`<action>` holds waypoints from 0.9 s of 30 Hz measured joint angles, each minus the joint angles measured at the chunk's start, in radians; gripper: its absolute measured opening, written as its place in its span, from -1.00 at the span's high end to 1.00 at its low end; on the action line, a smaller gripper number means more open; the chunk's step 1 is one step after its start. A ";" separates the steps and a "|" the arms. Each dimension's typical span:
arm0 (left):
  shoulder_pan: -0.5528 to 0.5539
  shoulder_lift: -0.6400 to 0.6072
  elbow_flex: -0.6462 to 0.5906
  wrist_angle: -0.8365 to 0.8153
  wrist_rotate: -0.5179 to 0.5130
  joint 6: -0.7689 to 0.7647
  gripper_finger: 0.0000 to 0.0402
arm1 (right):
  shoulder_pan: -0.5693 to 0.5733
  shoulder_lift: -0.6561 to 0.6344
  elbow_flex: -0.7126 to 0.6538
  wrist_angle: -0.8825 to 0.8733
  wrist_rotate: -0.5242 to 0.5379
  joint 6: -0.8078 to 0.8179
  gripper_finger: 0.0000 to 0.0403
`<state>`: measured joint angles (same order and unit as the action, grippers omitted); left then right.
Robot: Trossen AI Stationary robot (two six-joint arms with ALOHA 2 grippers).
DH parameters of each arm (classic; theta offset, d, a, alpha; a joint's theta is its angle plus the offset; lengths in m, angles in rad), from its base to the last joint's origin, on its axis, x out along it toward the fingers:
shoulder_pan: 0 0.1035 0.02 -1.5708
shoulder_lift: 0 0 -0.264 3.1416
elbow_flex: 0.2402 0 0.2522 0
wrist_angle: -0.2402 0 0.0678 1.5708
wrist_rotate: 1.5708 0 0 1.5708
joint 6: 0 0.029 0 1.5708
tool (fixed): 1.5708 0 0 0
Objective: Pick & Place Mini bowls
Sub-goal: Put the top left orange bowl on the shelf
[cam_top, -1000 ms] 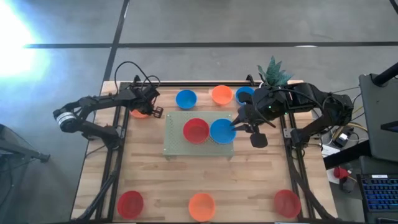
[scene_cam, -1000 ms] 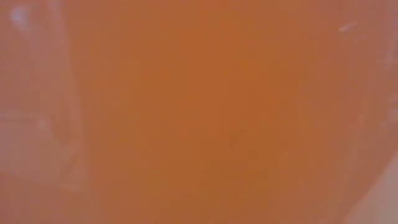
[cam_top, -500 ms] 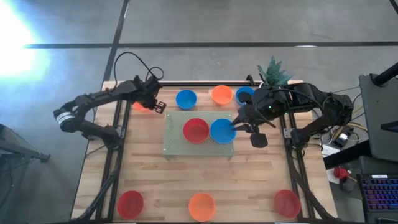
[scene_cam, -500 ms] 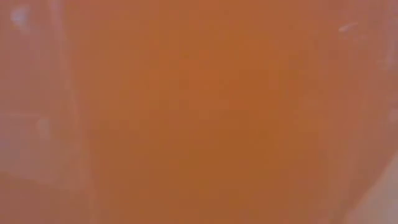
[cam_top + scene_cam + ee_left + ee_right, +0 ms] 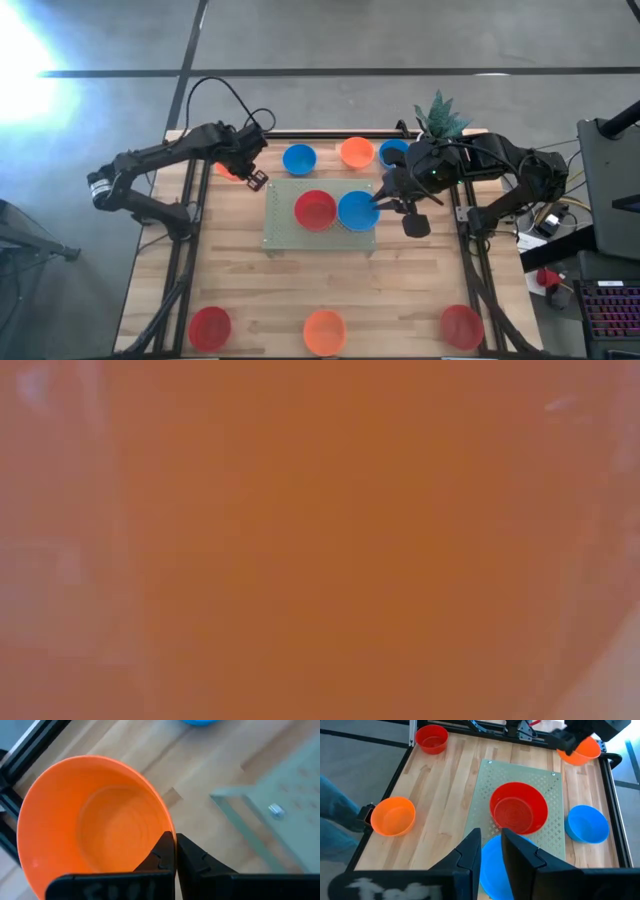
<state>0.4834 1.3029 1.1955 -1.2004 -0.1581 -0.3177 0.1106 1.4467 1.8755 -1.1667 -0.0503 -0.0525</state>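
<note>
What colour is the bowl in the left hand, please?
Orange; the bowl shows best in the left wrist view.

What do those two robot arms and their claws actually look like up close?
Both arms are dark, jointed metal. The left arm has a pale band near its base and a black cable looping above it. The right arm carries bundled cables. Each claw, left and right, is two flat black fingers.

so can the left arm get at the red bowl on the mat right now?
Probably not: the left gripper is shut on an orange bowl, so it is occupied. The red bowl itself sits uncovered.
</note>
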 joint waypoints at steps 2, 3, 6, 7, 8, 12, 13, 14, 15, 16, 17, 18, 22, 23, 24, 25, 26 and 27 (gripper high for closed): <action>-0.032 0.000 0.038 -0.049 -0.001 0.011 1.00 | 0.000 0.000 0.000 0.000 0.000 0.000 0.66; -0.048 0.000 0.058 -0.066 -0.005 0.014 1.00 | 0.000 0.000 0.000 0.000 0.000 0.000 0.66; -0.101 0.000 0.112 -0.104 -0.041 0.016 1.00 | 0.000 0.000 0.000 0.000 0.000 0.000 0.65; -0.119 0.000 0.128 -0.110 -0.046 0.018 1.00 | 0.000 0.000 0.000 0.000 0.000 0.000 0.64; -0.137 0.000 0.146 -0.117 -0.048 0.026 1.00 | 0.000 0.000 0.000 0.000 0.000 0.000 0.64; -0.219 0.000 0.206 -0.133 -0.050 0.042 1.00 | 0.000 0.000 0.000 0.000 0.000 -0.001 0.63; -0.239 0.000 0.218 -0.133 -0.051 0.045 1.00 | 0.000 0.000 0.000 0.000 0.000 -0.003 0.64; -0.260 0.000 0.230 -0.134 -0.051 0.050 1.00 | 0.000 0.000 0.000 0.000 0.000 -0.003 0.64; -0.282 0.000 0.241 -0.133 -0.051 0.060 1.00 | 0.000 0.000 0.000 0.000 0.000 -0.002 0.65; -0.305 0.000 0.250 -0.133 -0.051 0.073 1.00 | 0.000 0.000 0.000 0.000 0.000 -0.001 0.66; -0.325 0.000 0.259 -0.133 -0.050 0.088 1.00 | 0.000 0.000 0.000 0.000 0.000 -0.001 0.66; -0.345 0.000 0.265 -0.133 -0.050 0.099 1.00 | 0.000 0.000 0.000 0.000 0.000 -0.003 0.66; -0.423 0.000 0.286 -0.132 -0.051 0.126 1.00 | 0.000 0.000 0.000 0.000 0.000 0.000 0.64; -0.445 0.000 0.287 -0.132 -0.051 0.139 1.00 | 0.000 0.000 0.000 0.000 0.000 0.000 0.64; -0.465 0.000 0.287 -0.133 -0.050 0.155 1.00 | 0.000 0.000 0.000 0.000 0.000 0.000 0.63; -0.485 0.000 0.287 -0.133 -0.050 0.174 1.00 | 0.000 0.000 0.000 0.000 0.000 0.000 0.63; -0.507 0.000 0.288 -0.133 -0.053 0.194 1.00 | 0.000 0.000 0.000 0.000 0.000 0.000 0.63; -0.529 0.000 0.288 -0.132 -0.051 0.214 1.00 | 0.000 0.000 0.000 0.000 0.000 0.000 0.63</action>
<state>-0.0452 1.3033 1.4837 -1.3320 -0.2089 -0.1037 0.1105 1.4471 1.8755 -1.1671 -0.0505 -0.0525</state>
